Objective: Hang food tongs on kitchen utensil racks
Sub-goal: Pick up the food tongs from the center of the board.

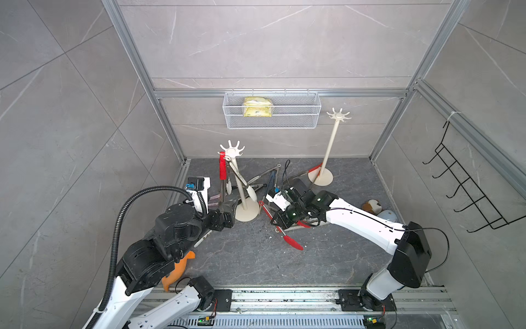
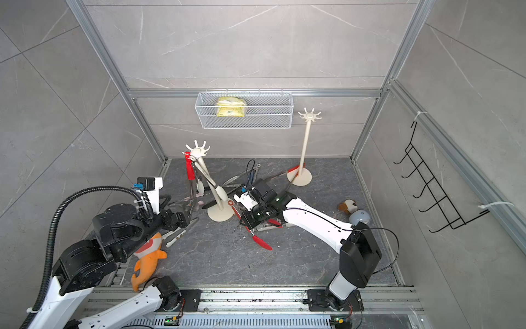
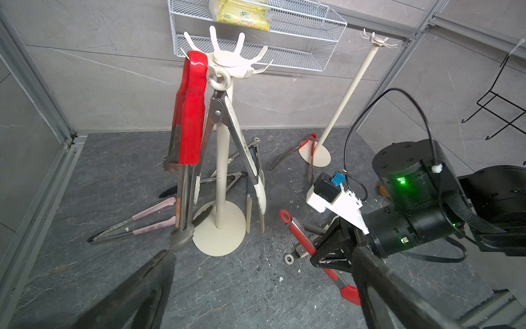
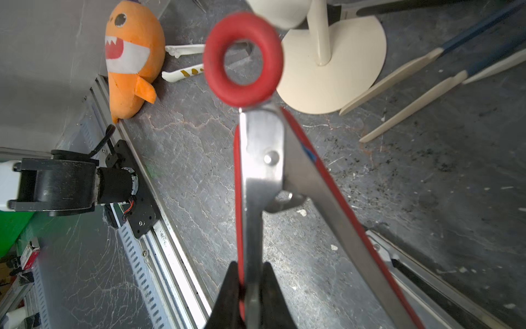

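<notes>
Two tongs (image 3: pixel 192 114) hung on near rack (image 1: pixel 232 150); far rack (image 1: pixel 338 115) empty. Right jaws clamped on red tongs (image 4: pixel 260 171), left jaws wide open, empty. Rest scattered on counter (image 1: pixel 256 265).

Lighting bright, even and diffuse; shadows on the floor (image 1: pixel 256 256) faint. Wide-angle bending at all frame edges. Right wrist view: red tongs (image 4: pixel 260 159) blurred at the end ring, close to lens.

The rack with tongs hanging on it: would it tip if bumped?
Probably. The rack is a tall thin pole on a small round base, so a push near its hooks would likely rock it. The red-handled tongs and cream-tipped tongs hang from the top, probably making it top-heavy.
</notes>
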